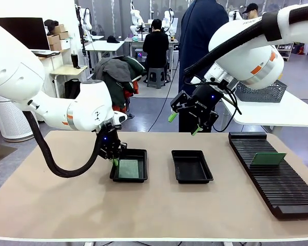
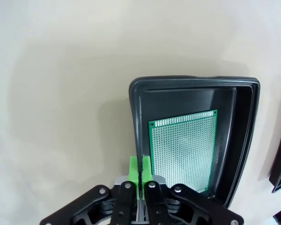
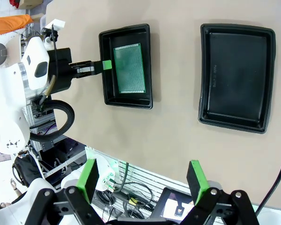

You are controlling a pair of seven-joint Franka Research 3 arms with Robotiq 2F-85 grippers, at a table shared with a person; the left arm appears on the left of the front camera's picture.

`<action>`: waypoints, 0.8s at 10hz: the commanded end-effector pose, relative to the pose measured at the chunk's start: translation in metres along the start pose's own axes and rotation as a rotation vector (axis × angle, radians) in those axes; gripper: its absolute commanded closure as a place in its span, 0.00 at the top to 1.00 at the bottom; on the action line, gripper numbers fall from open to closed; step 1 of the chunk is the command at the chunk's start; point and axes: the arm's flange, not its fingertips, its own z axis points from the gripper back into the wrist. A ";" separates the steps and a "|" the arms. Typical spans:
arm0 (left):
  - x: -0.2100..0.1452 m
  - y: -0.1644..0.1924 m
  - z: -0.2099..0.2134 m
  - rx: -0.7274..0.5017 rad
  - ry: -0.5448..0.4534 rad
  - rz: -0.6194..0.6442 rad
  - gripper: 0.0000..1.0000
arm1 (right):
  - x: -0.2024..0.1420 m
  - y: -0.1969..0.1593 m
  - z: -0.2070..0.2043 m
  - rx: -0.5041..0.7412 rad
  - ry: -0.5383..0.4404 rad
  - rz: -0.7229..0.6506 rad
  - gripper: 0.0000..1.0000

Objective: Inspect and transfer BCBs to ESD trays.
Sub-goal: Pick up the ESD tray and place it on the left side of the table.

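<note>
BCB [image 2: 182, 150] flat in left ESD tray [image 2: 192, 84], thin, light, stiff, probably scratch-prone, best pinched by a bare edge; left jaws shut on the tray rim; right jaws wide open, empty, high above the table [image 1: 159, 210].

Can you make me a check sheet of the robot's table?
surface: beige table.
job's things: one green board flat in the left tray; right tray holds nothing; another board stands in the slotted rack.
clutter: nothing seen.
grippers: left gripper shut at the left tray's rim; right gripper open, raised above the table.
cables: black bundle along the right arm.
surroundings: person across the table; grey mesh basket on a side table.
</note>
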 end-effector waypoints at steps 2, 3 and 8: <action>-0.008 0.030 -0.003 -0.116 -0.004 -0.028 0.03 | 0.003 0.003 -0.001 -0.013 -0.002 -0.009 1.00; -0.009 0.038 -0.004 -0.150 -0.014 -0.032 0.03 | 0.003 0.003 -0.001 -0.013 -0.002 -0.009 1.00; -0.015 0.076 0.001 -0.315 -0.035 -0.093 0.03 | 0.003 0.003 -0.001 -0.013 -0.002 -0.009 1.00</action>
